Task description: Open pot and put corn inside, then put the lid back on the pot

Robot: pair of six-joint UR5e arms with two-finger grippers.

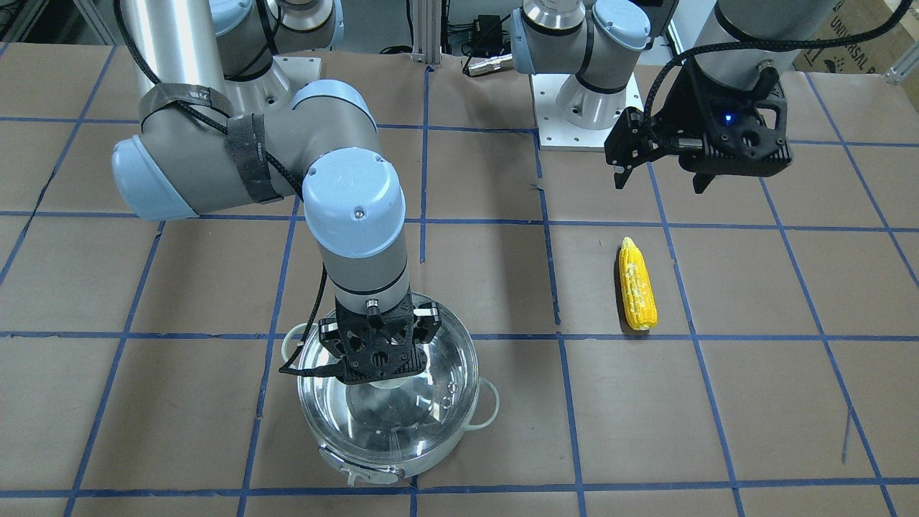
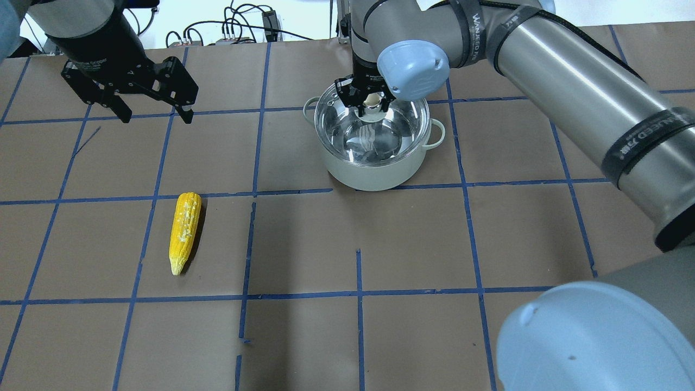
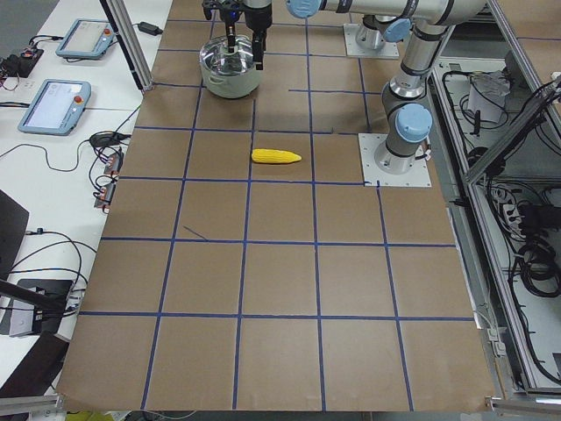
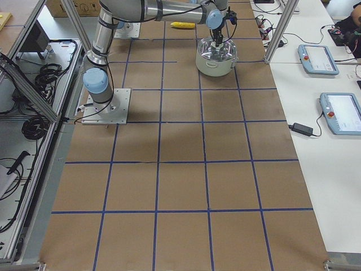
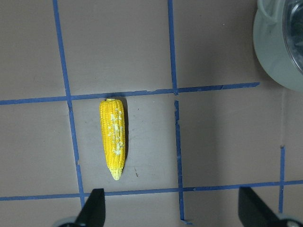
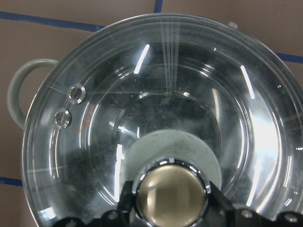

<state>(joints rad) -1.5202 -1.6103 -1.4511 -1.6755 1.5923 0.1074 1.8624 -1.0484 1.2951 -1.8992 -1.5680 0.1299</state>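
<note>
The steel pot stands on the table with the clear glass lid on it. My right gripper comes straight down over the lid. In the right wrist view its fingers straddle the lid's knob, not yet shut on it. The yellow corn lies flat on the table, well left of the pot, tapered end towards the robot. My left gripper hovers open and empty beyond the corn. Its wrist view shows the corn and the pot's edge.
The table is brown paper with a blue tape grid. The right arm's long links reach across the table's right half. A white arm base plate and cables are at the robot's edge. Pendants lie on a side table.
</note>
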